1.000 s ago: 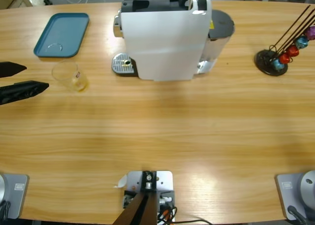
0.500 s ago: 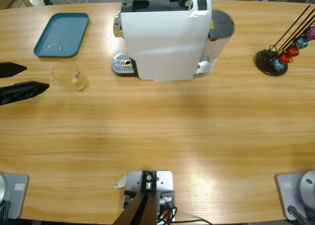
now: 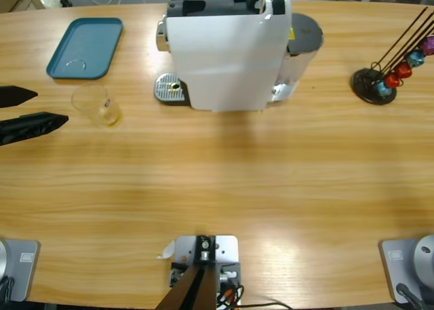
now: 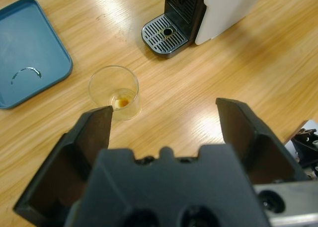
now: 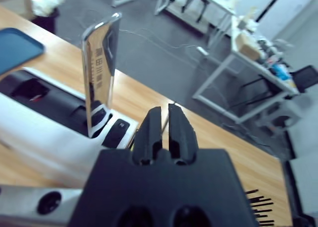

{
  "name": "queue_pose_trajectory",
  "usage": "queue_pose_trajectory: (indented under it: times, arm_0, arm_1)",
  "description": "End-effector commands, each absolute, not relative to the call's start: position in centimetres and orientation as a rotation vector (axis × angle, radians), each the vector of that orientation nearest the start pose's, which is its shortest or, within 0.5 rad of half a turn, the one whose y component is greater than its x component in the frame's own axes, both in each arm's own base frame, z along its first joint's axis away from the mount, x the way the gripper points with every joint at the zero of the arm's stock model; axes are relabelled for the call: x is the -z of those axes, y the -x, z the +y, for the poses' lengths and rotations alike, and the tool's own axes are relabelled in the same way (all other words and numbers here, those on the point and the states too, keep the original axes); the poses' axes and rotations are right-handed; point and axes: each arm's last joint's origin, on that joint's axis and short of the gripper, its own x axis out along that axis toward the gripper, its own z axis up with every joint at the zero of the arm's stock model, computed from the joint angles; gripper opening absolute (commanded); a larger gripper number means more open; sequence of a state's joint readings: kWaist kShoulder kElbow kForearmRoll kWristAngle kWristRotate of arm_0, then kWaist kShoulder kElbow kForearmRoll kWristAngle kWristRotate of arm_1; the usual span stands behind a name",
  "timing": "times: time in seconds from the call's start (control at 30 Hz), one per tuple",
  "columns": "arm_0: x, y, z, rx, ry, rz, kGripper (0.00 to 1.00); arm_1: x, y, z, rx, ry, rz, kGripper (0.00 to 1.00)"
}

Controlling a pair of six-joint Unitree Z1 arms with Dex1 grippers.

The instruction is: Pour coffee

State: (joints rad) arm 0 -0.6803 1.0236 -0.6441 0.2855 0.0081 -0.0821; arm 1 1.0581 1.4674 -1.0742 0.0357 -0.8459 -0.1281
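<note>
Nothing moved since earlier; left gripper (image 3: 24, 110) jaws apart beside glass tumbler (image 3: 98, 105) at frame left, right gripper (image 5: 165, 123) jaws together.

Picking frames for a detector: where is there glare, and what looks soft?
Left wrist view: bright glare streaks on the table beyond the glass; the left gripper close up is soft. Right wrist view: blurred overall, the machine's lever mirror-bright. High view: even, mild sheen.
</note>
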Motion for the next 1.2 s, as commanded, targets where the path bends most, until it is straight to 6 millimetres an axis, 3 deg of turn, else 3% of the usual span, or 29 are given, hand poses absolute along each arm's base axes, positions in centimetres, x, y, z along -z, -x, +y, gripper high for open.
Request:
queue_pose_trajectory:
  times: [0.03, 0.47, 1.2]
  arm_0:
    - [-29.0, -10.4, -8.6, 0.636, -0.156, 0.699, 0.890]
    - [-29.0, -10.3, -8.5, 0.638, -0.153, 0.695, 0.890]
    - [-29.0, -10.3, -8.6, 0.640, -0.155, 0.695, 0.890]
  arm_1:
    - [-35.1, -17.3, 26.7, -0.227, 0.565, 0.250, 0.000]
    - [-36.5, -18.4, 29.0, -0.208, 0.663, 0.204, 0.000]
    - [-34.8, -20.6, 33.5, -0.250, 0.707, 0.196, 0.000]
